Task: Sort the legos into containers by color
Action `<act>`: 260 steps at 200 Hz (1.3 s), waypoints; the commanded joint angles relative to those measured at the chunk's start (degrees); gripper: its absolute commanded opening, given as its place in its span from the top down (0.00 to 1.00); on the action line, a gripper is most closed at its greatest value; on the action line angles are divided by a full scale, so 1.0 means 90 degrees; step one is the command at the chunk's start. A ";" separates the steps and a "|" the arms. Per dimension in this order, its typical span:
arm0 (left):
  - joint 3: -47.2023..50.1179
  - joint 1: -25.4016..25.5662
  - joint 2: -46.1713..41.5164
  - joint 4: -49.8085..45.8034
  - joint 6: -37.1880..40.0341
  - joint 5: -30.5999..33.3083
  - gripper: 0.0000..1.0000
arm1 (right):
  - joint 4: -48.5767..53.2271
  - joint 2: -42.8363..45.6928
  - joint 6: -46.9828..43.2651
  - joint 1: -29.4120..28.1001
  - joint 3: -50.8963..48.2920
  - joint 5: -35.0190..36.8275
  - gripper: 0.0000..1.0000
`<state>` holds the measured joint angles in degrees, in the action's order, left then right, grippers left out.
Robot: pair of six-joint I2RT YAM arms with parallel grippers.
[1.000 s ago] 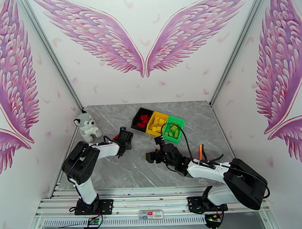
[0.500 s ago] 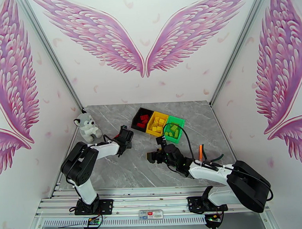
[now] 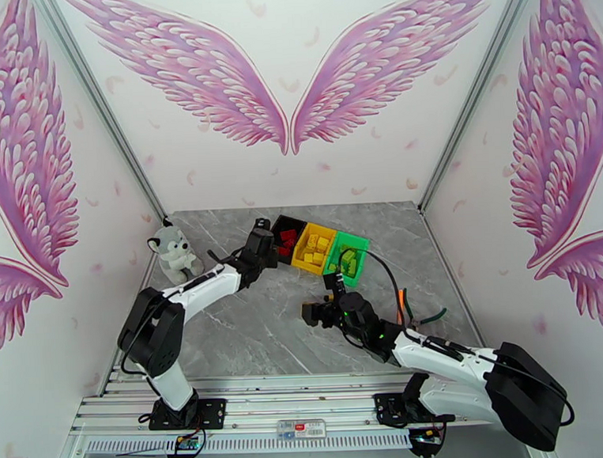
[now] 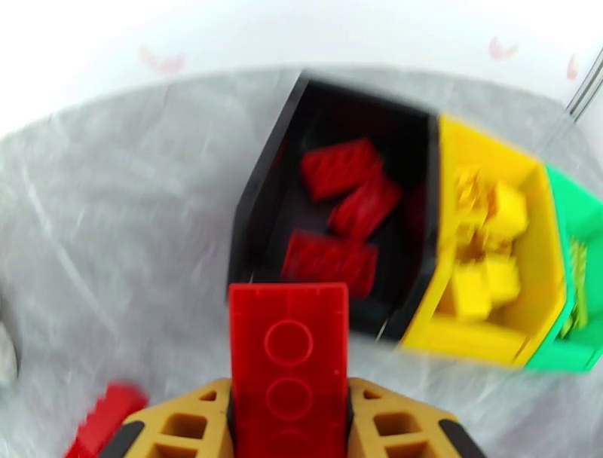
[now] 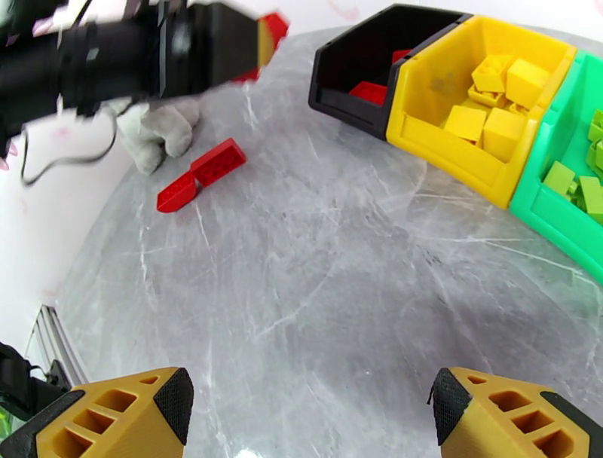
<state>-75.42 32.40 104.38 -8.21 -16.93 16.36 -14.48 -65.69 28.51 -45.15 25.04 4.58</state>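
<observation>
On a grey marble tabletop walled with pink wings, the left fingers clamp a red lego just short of the black container ahead. The right fingers stand wide apart, two red legos lying far ahead to their left.

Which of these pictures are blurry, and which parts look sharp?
Left wrist: the bins and table are smeared, yet the held red brick is sharp. Right wrist: table and bins crisp, the left arm streaked. Top external: sharp, evenly lit.
</observation>
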 commanded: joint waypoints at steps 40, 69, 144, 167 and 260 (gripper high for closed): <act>-0.2944 -0.0110 0.2140 -0.1187 0.0526 -0.0076 0.71 | 0.1000 0.1032 0.0008 -0.0003 -0.0284 0.0539 0.10; -0.3494 -0.0133 0.2489 -0.1374 0.0572 -0.0028 0.52 | 0.1324 0.1688 0.0034 0.0002 -0.0478 0.0796 0.07; -0.1490 0.0125 0.0965 -0.0390 0.0564 0.0425 0.28 | 0.1324 0.1960 -0.0016 0.0004 -0.0570 0.0770 0.05; -0.0391 0.0087 0.0237 0.0078 0.0375 0.0790 0.21 | 0.1047 0.1681 -0.0014 -0.0007 -0.0532 0.0516 0.05; 0.2825 -0.1372 -0.0938 0.1236 -0.0689 0.0412 0.06 | -0.0320 -0.0222 0.0086 -0.0176 -0.0081 -0.0452 0.08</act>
<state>-53.39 23.57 97.14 -1.41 -19.73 22.98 -11.99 -63.88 28.75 -45.65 21.10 3.84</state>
